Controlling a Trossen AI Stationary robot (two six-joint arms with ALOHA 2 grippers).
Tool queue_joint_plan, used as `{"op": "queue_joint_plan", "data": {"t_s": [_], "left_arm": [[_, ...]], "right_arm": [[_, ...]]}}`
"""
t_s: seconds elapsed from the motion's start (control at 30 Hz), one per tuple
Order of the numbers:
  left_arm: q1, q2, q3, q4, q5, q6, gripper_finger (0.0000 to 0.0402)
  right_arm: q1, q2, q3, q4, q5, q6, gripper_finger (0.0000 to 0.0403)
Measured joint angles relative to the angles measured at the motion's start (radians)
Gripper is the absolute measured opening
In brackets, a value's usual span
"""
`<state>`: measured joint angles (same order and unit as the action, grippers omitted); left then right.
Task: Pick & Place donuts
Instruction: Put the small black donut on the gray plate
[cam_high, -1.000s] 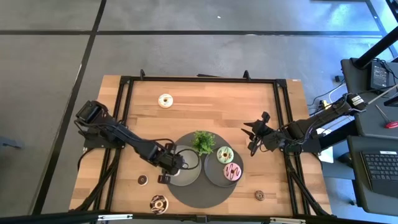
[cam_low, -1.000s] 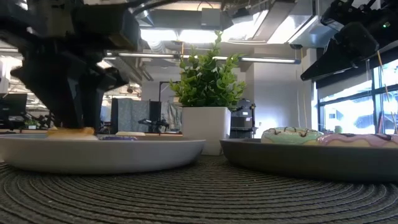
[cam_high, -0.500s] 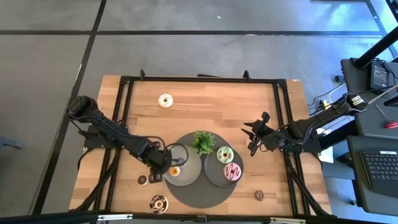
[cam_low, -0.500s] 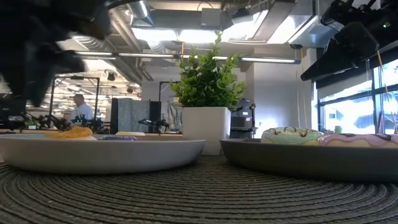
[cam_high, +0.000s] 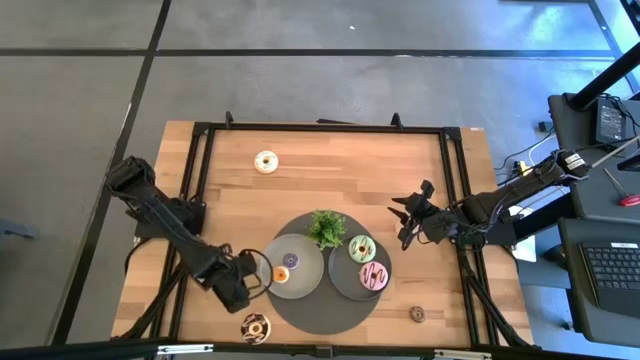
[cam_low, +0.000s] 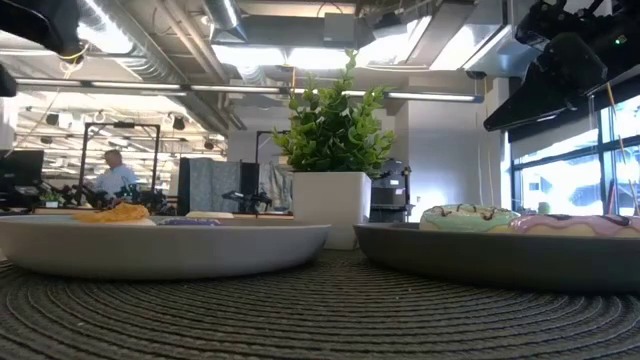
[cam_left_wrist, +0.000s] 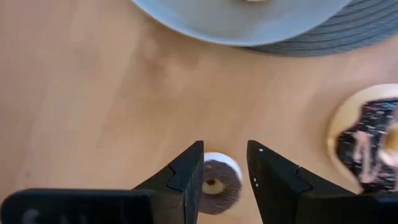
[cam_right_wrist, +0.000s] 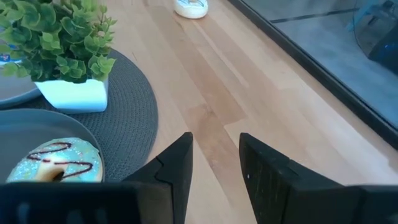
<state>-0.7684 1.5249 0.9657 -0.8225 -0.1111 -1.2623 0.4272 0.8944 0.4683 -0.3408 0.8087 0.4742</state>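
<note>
Between the black fingers of the left claw (cam_left_wrist: 224, 163) lies a dark brown mini donut (cam_left_wrist: 216, 184) with a pale centre. Just beside the claw sits a tan donut (cam_left_wrist: 368, 138) iced chocolate, flecked with light sprinkles. Ahead of the claw, the plate (cam_left_wrist: 249, 22) is pale grey on a dark grey ribbed mat (cam_left_wrist: 348, 34) (woven in rings). The counter (cam_left_wrist: 93, 112) is light wood.

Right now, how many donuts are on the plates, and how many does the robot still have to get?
Done: four. An orange mini and a purple mini lie on the left plate; the green donut and pink donut lie on the right plate.

In hand: nothing; the open left gripper hovers over a small brown donut.

Left: that one, the chocolate donut, the white donut and a tan mini.
</note>
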Motion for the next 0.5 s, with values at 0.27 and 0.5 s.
{"op": "queue_joint_plan", "data": {"t_s": [0.27,0.5], "left_arm": [[-0.024,0.000,0.000,0.167,-0.021,-0.065,0.0116],[-0.021,0.007,0.000,0.050,-0.006,-0.240,0.0114]], "right_arm": [[0.000,0.000,0.000,0.000,0.001,0.055,0.0133],[0.000,0.000,0.000,0.000,0.002,0.067,0.0133]]}}
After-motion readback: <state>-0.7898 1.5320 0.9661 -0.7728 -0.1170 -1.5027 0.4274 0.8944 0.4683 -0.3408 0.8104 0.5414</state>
